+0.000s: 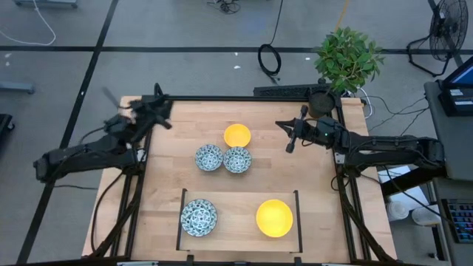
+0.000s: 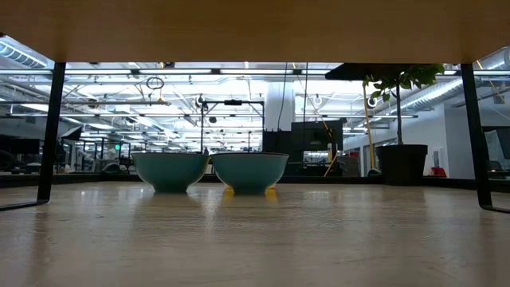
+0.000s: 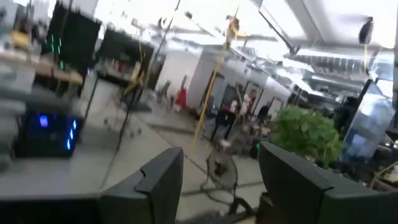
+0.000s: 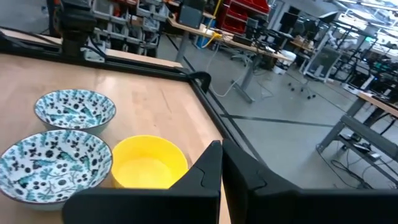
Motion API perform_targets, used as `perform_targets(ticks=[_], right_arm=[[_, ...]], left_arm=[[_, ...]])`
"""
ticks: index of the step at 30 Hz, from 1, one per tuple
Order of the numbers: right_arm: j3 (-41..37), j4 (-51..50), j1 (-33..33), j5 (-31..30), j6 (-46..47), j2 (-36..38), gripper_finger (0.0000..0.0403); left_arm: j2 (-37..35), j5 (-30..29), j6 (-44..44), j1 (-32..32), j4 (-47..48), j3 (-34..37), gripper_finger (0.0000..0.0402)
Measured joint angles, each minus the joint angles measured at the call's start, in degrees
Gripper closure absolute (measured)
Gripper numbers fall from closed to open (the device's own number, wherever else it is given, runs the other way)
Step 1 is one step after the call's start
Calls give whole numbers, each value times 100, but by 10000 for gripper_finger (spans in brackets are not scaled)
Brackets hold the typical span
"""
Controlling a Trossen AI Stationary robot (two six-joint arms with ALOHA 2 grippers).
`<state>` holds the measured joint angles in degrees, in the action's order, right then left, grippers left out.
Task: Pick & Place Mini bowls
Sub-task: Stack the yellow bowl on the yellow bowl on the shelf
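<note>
— Right gripper (image 1: 290,136) is pinched nearly closed, empty, hovering near the small plain yellow bowl (image 1: 237,135).

— Left gripper (image 1: 151,111) is moving, half open. Two blue-patterned white bowls (image 1: 222,159) touch; grabbing one could shove its neighbour.

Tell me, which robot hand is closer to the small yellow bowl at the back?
The right gripper is closer to the small yellow bowl, just beside it. The left gripper is farther away, at the table's far left corner.

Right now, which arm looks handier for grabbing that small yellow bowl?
Probably the right: its gripper hangs nearer the small yellow bowl, facing it. The left gripper is at the table's far corner, aimed at the room.
</note>
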<state>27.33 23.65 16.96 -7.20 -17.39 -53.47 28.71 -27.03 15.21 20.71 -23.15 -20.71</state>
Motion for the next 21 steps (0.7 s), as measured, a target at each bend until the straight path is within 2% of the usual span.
perform_targets(ticks=[2,4,12,16,21], right_arm=[[0,2,37,0,-1,0,403],[0,1,38,0,-2,0,403],[0,-45,32,2,31,0,403],[0,-45,32,2,224,-2,403],[0,-49,25,3,343,-2,403]], left_arm=[[689,55,176,0,83,-288,190],[1406,351,193,41,645,-833,190],[4237,1743,353,800,4981,-4060,190],[5535,2439,96,1073,5984,-5237,190],[6728,2963,-188,1111,6534,-6010,190]])
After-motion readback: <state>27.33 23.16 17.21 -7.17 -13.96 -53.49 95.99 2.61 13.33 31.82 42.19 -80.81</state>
